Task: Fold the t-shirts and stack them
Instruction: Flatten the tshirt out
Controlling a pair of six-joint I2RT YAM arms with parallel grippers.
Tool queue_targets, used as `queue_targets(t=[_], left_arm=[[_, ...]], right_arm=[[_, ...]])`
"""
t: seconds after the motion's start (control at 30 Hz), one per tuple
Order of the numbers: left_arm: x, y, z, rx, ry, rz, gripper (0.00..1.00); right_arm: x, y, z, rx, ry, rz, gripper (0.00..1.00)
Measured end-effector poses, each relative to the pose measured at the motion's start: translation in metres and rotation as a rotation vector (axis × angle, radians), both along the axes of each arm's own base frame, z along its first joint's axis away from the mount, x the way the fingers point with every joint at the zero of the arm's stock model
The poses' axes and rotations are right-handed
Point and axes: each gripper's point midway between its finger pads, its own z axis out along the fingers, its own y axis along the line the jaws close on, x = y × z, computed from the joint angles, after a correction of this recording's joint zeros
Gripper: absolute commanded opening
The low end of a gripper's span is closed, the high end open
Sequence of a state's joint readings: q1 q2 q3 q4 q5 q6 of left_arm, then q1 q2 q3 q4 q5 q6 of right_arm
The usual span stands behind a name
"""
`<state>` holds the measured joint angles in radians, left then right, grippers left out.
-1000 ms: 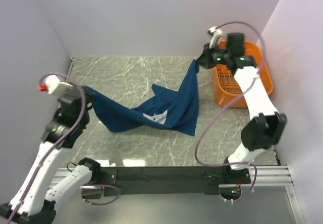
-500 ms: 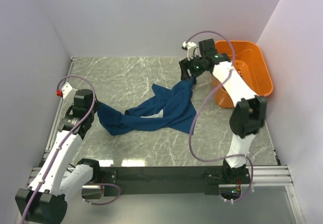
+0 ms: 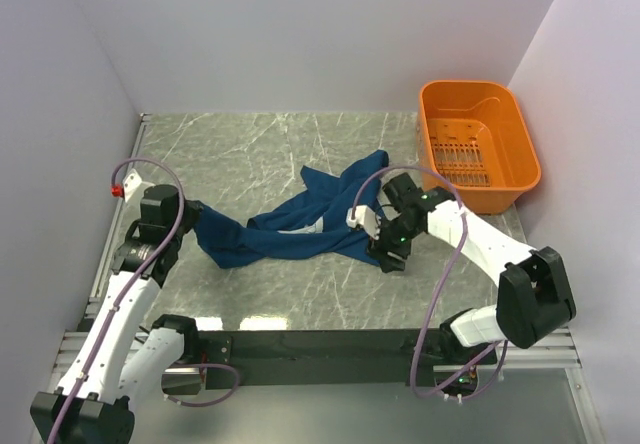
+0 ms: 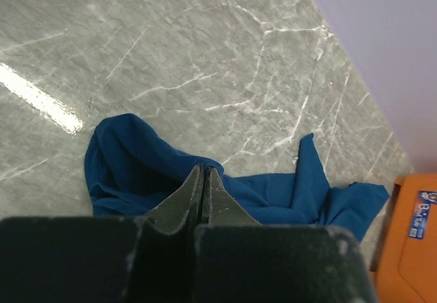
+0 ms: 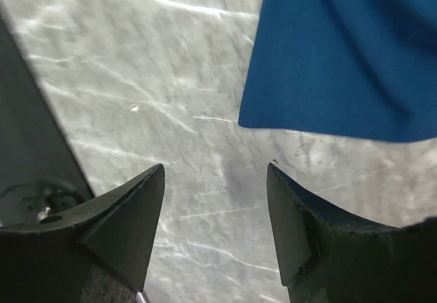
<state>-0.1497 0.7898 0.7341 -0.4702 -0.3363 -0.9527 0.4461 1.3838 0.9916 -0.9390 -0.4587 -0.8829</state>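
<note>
The left jaws are pressed flat together, and their dark fingertips (image 4: 190,192) meet on a raised fold at the left end of the t-shirt (image 4: 136,160), which looks pinched between them (the cloth is thin, so no gap shows). From there the navy fabric trails away across the grey marble-patterned bench (image 4: 171,44) towards the orange basket (image 4: 410,248), whose corner shows at the lower right of the left wrist view.

The right jaws stand wide apart with nothing between them. One fingertip (image 5: 136,200) sits on each side of bare bench (image 5: 171,78), and the near corner of the t-shirt (image 5: 341,57) lies flat just beyond the tips without touching them.

Seen from above, the t-shirt (image 3: 345,214) is crumpled in a loose, stretched band across the middle of the bench (image 3: 250,144). A little of its pale print (image 3: 310,227) shows among the folds. The left arm (image 3: 130,264) reaches in at the garment's left end, and the right arm (image 3: 470,239) bends low over its near right corner. The basket (image 3: 480,196) sits in the far right corner of the bench, apart from the shirt.
</note>
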Motion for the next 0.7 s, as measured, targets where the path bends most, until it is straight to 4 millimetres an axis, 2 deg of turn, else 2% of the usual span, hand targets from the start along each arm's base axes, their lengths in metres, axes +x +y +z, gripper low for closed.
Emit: queue_targets(t=[0.1, 0.23, 0.33, 0.5, 0.7], left_arm=[[-0.003, -0.001, 0.003, -0.01, -0.013, -0.005, 0.0], [-0.006, -0.003, 0.002, -0.023, -0.018, -0.013, 0.0], [-0.009, -0.004, -0.002, -0.028, -0.015, -0.015, 0.0], [-0.012, -0.003, -0.003, -0.033, -0.015, -0.013, 0.0], [-0.015, -0.003, -0.001, -0.035, -0.022, -0.013, 0.0]], right_arm=[[0.0, -0.004, -0.02, -0.066, -0.016, -0.045, 0.68], [0.021, 0.005, -0.03, -0.097, -0.082, -0.102, 0.66], [0.029, 0.012, -0.04, -0.114, -0.099, -0.121, 0.64], [0.024, 0.018, -0.055, -0.147, -0.087, -0.123, 0.62], [0.02, 0.02, -0.06, -0.161, -0.09, -0.122, 0.57]])
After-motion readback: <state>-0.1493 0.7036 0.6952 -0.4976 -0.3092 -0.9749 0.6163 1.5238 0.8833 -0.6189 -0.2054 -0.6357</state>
